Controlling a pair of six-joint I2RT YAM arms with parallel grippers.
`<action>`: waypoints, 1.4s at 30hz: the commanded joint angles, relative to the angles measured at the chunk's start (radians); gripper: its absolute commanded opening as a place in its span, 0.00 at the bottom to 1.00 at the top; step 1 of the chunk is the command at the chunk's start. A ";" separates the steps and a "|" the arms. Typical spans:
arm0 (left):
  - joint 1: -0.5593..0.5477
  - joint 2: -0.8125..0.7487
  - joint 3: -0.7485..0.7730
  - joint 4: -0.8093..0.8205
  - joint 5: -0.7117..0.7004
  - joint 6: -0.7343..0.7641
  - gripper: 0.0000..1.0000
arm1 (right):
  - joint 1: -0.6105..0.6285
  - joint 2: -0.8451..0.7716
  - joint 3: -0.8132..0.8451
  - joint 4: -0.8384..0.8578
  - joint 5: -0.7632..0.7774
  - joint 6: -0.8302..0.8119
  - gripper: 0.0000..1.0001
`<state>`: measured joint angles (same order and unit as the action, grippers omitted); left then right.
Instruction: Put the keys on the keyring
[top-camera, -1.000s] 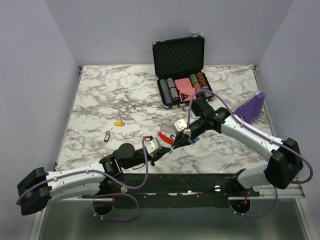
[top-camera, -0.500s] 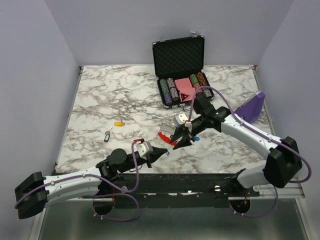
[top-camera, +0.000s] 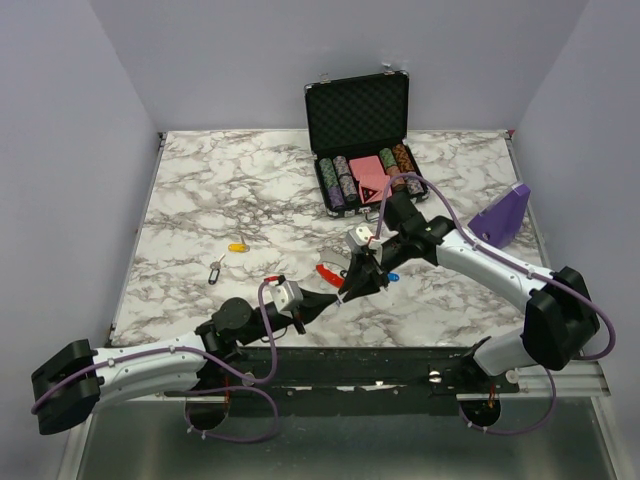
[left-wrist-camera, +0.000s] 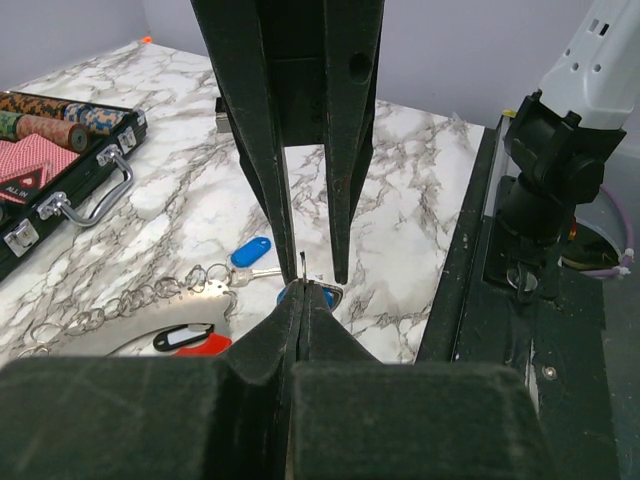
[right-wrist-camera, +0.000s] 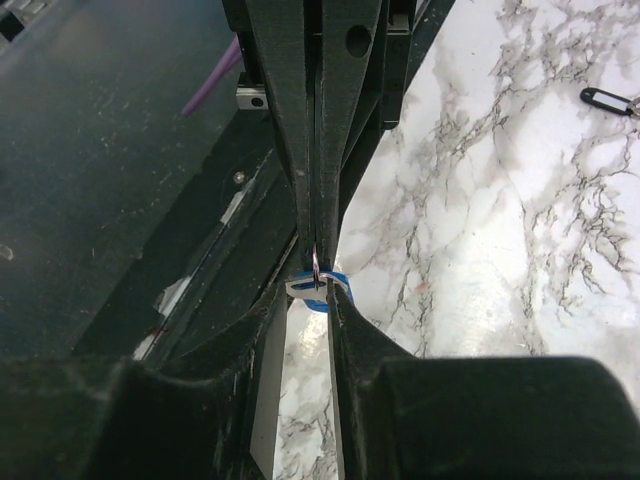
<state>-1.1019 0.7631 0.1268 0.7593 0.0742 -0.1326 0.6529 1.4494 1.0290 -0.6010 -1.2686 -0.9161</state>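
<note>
1. The left gripper is pinched tight on a blue-tagged key, low centre in the overhead view;
2. The right gripper stands partly open, its tips astride that key, gripping nothing I can make out;
3. The keyring lies on the marble table just up-left of both tips; a yellow-tagged key sits well left.

You get one readable text here: "ALL IN", small white letters on a dark patch of the red card lying in the black chip case, seen from the left wrist camera. From the top camera that card only gives you a darker triangle mark, its letters too small to read. Markings on the chips beside it are also too small to make out.
</note>
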 joint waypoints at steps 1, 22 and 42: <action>-0.004 0.002 -0.015 0.051 -0.019 -0.009 0.00 | -0.002 0.014 -0.009 0.020 -0.060 0.008 0.28; -0.004 -0.050 0.011 -0.099 -0.066 -0.018 0.21 | -0.002 0.016 0.032 -0.072 0.050 -0.077 0.01; 0.034 0.048 0.120 -0.158 -0.013 -0.134 0.60 | 0.014 0.101 0.148 -0.319 0.209 -0.231 0.01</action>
<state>-1.0786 0.7174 0.1844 0.4854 0.0166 -0.2184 0.6605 1.5440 1.1564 -0.8902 -1.0771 -1.1313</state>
